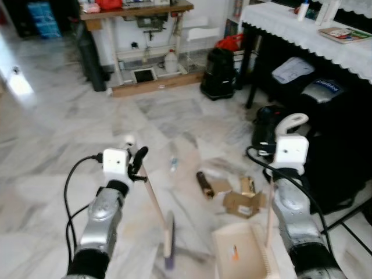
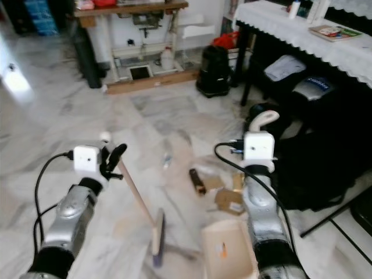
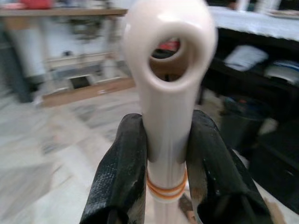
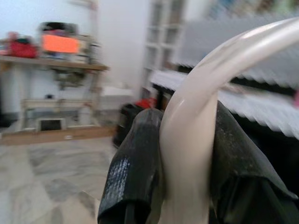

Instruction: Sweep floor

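Two tools are in hand at the bottom of the frame: the left gripper is clamped on the cream handle of the broom, whose brush head rests on the marble floor at lower centre, and the right gripper is closed around the curved handle of the dustpan, whose tray sits at lower right with an orange scrap inside. Just above these, at centre right, lies the litter to be swept: torn cardboard pieces, a dark brown tube-like object and a small bluish wrapper. Judging by this, the sweep is under way, with most debris not yet in the pan; the next move likely calls for carrying the brush head beyond the cardboard and drawing it toward the pan's open lip while the pan stays flat. Farther off, a black bag stands upper centre, a wooden workbench at top, and a white-clothed table upper right.
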